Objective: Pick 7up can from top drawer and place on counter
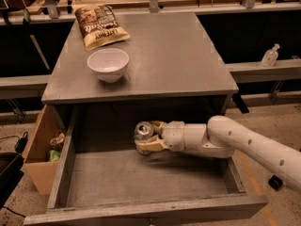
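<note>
The gripper [150,139], near the back of the top drawer [141,207], clasped the 7up can [142,129], its fingers [149,146] covering the can's lower side, and the label was too blurred to read. The arm [254,145] ran off the right edge, and the bottom edge cut the drawer's front board. The scraps [55,145] in the tan crate [37,150], half behind the drawer's side, were too small to name.
</note>
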Robot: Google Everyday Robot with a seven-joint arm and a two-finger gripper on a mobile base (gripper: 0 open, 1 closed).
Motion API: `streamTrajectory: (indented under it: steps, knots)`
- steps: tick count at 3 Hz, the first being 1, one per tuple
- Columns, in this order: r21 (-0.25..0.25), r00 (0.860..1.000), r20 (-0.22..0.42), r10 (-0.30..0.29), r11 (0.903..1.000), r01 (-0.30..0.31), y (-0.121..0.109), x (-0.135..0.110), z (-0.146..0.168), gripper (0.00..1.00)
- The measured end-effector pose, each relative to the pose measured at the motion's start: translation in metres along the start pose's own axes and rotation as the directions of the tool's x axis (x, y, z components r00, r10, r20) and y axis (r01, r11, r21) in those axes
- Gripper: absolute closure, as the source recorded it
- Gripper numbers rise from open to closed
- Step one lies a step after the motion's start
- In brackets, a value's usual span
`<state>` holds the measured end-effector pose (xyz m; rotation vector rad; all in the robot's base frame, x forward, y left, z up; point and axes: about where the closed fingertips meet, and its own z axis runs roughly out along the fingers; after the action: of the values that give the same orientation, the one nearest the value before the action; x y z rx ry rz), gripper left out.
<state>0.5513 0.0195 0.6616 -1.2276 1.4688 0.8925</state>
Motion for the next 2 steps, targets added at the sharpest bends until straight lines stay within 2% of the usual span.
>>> streamTrajectory:
  steps: [1,2]
  knots:
    - [0.003,1.000,-0.016,-0.003,1.0000,0.003,0.000,-0.005,-0.003,1.00]
    - [0.020,0.999,-0.043,0.009,0.9998,-0.008,0.002,-0.027,-0.030,1.00]
